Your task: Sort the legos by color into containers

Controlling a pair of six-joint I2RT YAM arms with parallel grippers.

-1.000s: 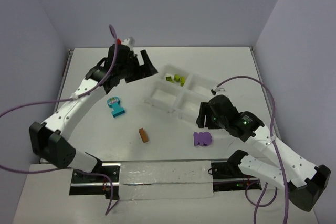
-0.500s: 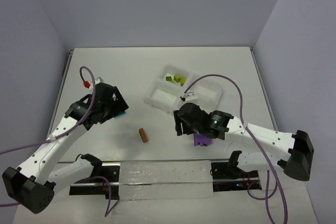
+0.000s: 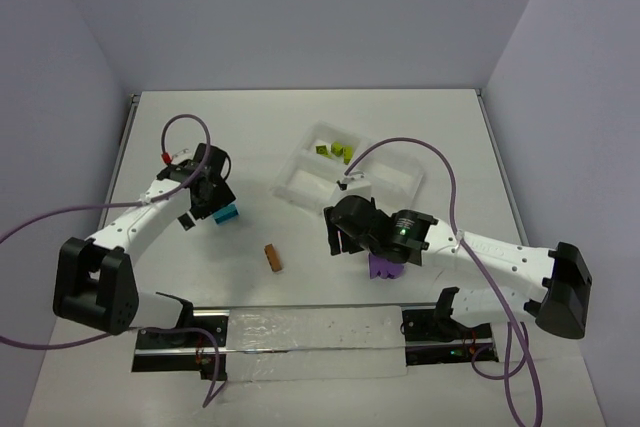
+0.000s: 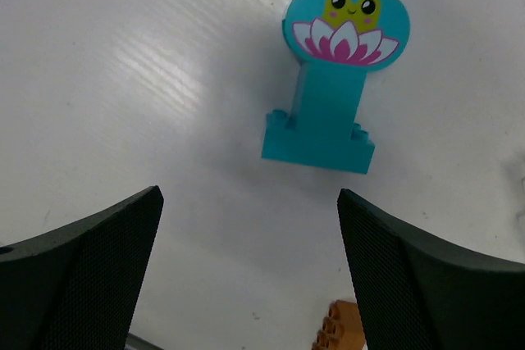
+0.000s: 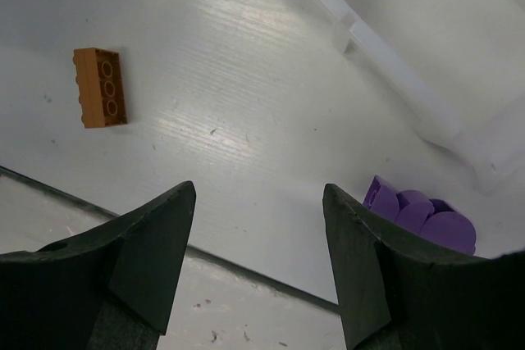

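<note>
A teal lego [image 3: 229, 214] with a frog picture lies on the table; in the left wrist view it [image 4: 326, 120] sits just ahead of my open, empty left gripper [image 4: 248, 194], which hovers right beside it [image 3: 205, 211]. An orange-brown brick [image 3: 273, 258] lies mid-table and shows in both wrist views [image 4: 340, 329] [image 5: 100, 88]. A purple lego clump [image 3: 385, 267] lies by my right gripper [image 3: 338, 237], just right of its open, empty fingers [image 5: 258, 188]; the clump [image 5: 418, 219] is untouched. Lime green legos [image 3: 335, 150] lie in the far left compartment of the white tray [image 3: 305, 185].
A long clear strip [image 3: 300, 332] with black brackets runs along the near edge between the arm bases; its edge shows under the right gripper [image 5: 123, 284]. The tray's corner [image 5: 410, 63] is ahead and right of the right gripper. Purple cables loop above both arms.
</note>
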